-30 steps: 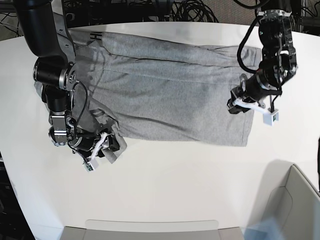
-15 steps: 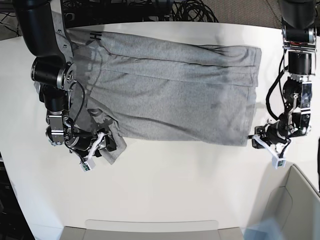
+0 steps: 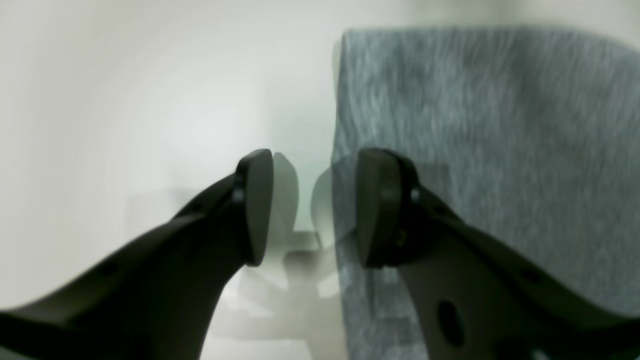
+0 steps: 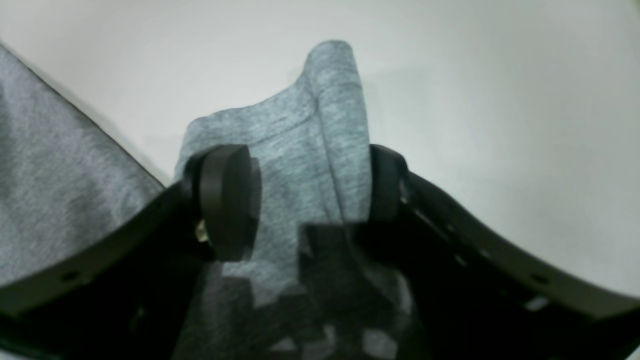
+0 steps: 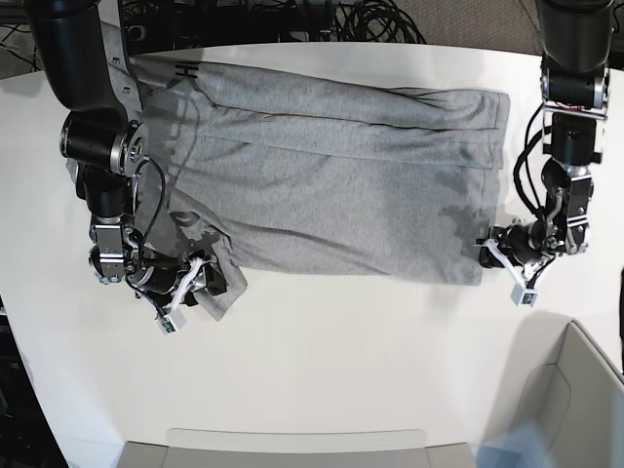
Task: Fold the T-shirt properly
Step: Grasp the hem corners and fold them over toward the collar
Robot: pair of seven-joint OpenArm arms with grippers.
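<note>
The heather-grey T-shirt lies spread across the white table, with black lettering at its far left corner. My left gripper is at the shirt's near right corner. In the left wrist view it is open and straddles the fabric's edge: one finger over cloth, one over bare table. My right gripper is at the bunched near left sleeve. In the right wrist view it is open wide, with a raised fold of the sleeve between its fingers.
A grey bin stands at the near right corner. A flat grey tray lies along the table's front edge. Black cables hang behind the far edge.
My left gripper has swung from above the shirt's right side down to the table, toward its near edge, onto the near right corner. The right arm has barely moved.
</note>
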